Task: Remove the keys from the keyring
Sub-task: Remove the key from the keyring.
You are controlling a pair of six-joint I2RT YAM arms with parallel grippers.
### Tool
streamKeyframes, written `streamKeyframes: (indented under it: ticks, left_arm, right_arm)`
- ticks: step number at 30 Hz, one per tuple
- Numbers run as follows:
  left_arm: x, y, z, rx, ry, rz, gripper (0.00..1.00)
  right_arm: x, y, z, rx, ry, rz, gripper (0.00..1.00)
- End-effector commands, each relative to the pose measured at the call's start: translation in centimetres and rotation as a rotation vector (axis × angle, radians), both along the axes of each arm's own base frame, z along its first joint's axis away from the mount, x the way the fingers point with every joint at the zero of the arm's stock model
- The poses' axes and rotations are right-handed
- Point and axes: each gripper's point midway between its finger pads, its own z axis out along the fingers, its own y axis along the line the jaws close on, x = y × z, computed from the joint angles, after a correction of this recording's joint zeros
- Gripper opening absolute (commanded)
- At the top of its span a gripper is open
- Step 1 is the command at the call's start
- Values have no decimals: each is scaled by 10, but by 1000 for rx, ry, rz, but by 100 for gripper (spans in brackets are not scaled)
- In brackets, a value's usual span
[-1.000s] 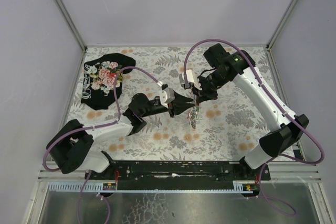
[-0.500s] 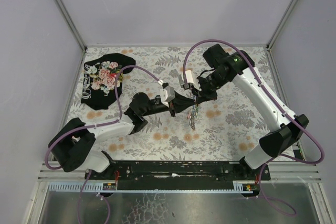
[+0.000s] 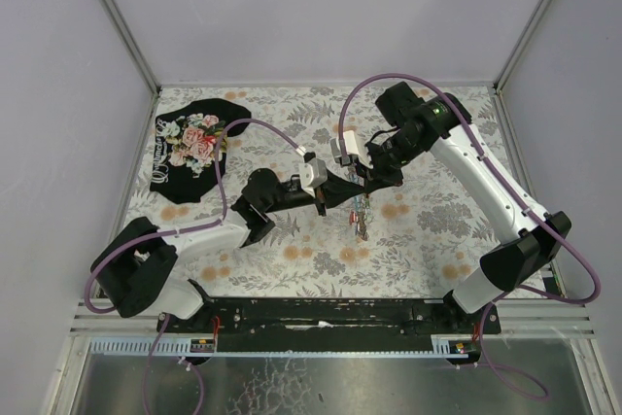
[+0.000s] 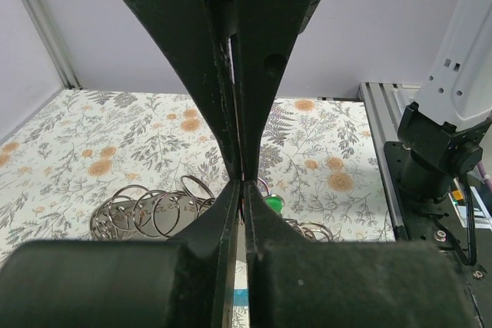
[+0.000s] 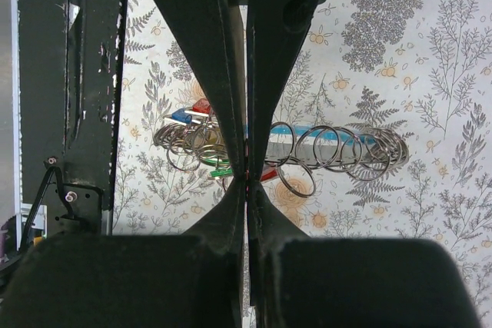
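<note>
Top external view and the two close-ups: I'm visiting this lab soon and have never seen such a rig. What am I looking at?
The wide picture comes from a fixed camera above a table with a flowered cover. Two white robot arms are bolted at its near edge; each ends in a two-fingered tool. The left tool and the right tool meet at mid-table over the keyring, a bunch of metal rings carrying the keys with coloured heads. A black floral cloth lies near the far left corner. The other two pictures come from a camera on each wrist, looking along that tool's own dark fingers. In both, the fingers are pressed shut right by the rings; what exactly they pinch is hidden.
</note>
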Motion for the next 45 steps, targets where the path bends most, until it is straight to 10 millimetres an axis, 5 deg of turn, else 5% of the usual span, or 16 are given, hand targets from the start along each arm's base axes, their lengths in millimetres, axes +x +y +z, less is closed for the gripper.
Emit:
streamKeyframes:
  ticks: [1,4,10,18,29,45]
  left_arm:
    - [-3,0,18,-28,-63,-1,0]
    - [-3,6,27,-69,-74,26,0]
    - [-8,23,55,-209,-77,56,0]
    - [-18,56,101,-488,-70,59,0]
    - [-22,65,139,-587,-55,38,0]
    - [-18,73,150,-637,40,17,0]
  right_arm:
    - [-4,11,16,72,-23,11,0]
    - [-6,12,18,84,-16,7,7]
    - [-1,6,36,201,15,-38,41]
    - [-3,15,78,472,57,-36,54]
    - [-5,35,119,685,1,56,53]
    - [-8,37,127,717,-40,130,38]
